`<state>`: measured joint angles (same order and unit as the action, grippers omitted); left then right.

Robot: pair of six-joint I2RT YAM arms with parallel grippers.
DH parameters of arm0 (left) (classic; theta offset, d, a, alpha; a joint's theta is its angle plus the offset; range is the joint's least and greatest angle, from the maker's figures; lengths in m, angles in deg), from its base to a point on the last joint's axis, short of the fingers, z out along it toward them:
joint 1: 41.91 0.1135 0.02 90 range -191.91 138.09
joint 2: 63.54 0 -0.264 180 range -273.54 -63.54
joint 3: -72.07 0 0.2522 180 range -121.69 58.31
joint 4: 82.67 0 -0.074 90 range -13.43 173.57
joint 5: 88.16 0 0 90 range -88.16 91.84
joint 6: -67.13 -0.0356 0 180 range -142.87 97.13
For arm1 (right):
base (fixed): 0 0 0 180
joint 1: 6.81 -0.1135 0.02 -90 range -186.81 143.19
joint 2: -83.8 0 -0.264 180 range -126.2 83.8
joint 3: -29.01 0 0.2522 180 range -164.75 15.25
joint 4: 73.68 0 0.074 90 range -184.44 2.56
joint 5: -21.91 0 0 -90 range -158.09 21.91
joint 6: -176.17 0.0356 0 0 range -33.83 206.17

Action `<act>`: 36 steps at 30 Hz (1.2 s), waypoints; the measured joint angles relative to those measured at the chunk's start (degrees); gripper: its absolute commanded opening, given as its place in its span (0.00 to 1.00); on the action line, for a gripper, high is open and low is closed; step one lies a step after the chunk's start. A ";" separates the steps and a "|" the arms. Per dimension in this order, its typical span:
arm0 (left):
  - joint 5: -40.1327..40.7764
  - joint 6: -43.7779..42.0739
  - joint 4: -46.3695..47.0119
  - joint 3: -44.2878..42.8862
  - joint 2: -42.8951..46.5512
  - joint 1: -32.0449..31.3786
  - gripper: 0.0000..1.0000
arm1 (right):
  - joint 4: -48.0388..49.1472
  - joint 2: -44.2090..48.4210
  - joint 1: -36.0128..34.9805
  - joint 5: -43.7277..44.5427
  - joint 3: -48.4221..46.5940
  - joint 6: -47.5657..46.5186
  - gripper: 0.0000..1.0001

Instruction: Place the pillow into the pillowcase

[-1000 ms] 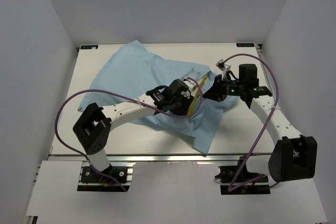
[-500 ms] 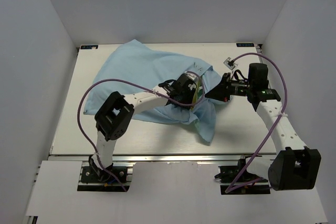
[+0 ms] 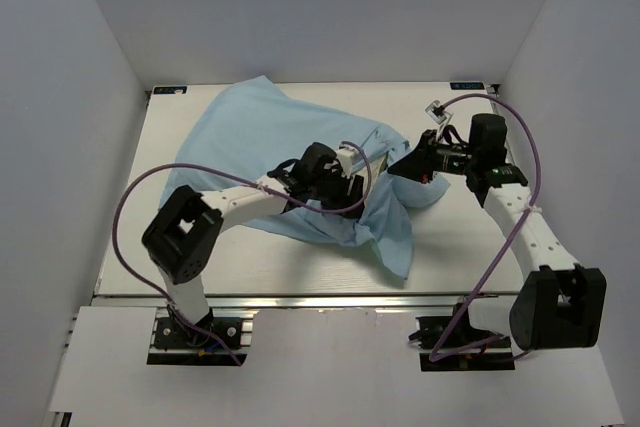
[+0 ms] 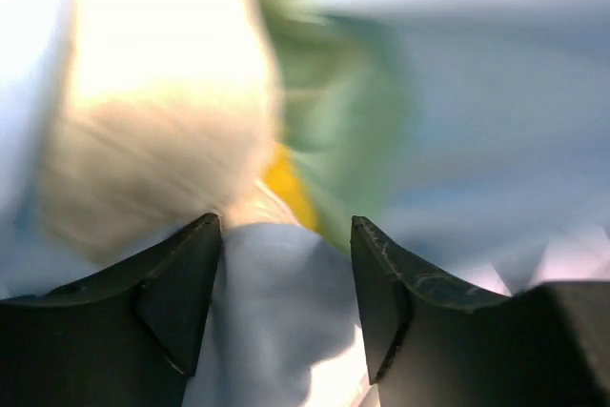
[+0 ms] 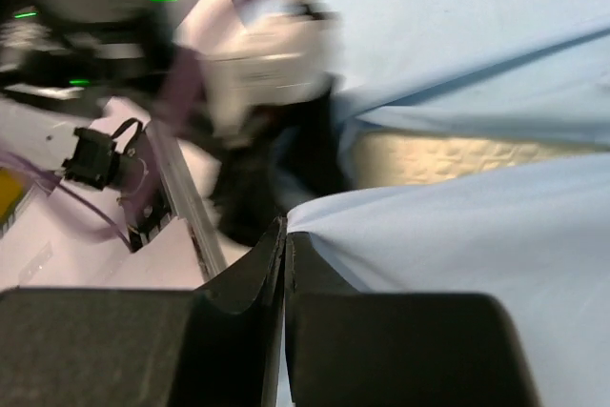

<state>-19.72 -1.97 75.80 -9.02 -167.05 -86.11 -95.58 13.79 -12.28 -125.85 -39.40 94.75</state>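
The pillowcase [image 3: 240, 137] lies rumpled across the middle of the surface [image 3: 450, 237]. It is a thin, limp, light-blue sack running from the far edge, left of centre, to a flap near the front edge. Its light-blue cloth shows in the left wrist view. The pillow [image 5: 448, 159] is cream and finely dotted with a brighter yellow rim. It sits mostly inside the sack, and only a strip shows between blue folds.
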 measured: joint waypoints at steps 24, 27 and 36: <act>-0.33 -6.12 -8.57 -3.45 21.92 5.70 0.77 | -23.71 -17.31 -16.00 11.23 -4.09 -25.64 0.69; 2.45 -7.43 -9.92 -3.43 20.65 5.75 0.77 | -23.34 -11.50 -10.32 11.28 -4.17 -24.98 0.89; 4.68 -10.82 -12.22 -5.25 9.07 5.86 0.78 | -18.21 -2.21 4.98 15.82 -7.69 -20.83 0.89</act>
<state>-15.04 -12.79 63.58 -14.26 -157.98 -80.26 -113.78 11.58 -7.30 -110.02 -47.10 73.92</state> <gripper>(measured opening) 0.777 0.892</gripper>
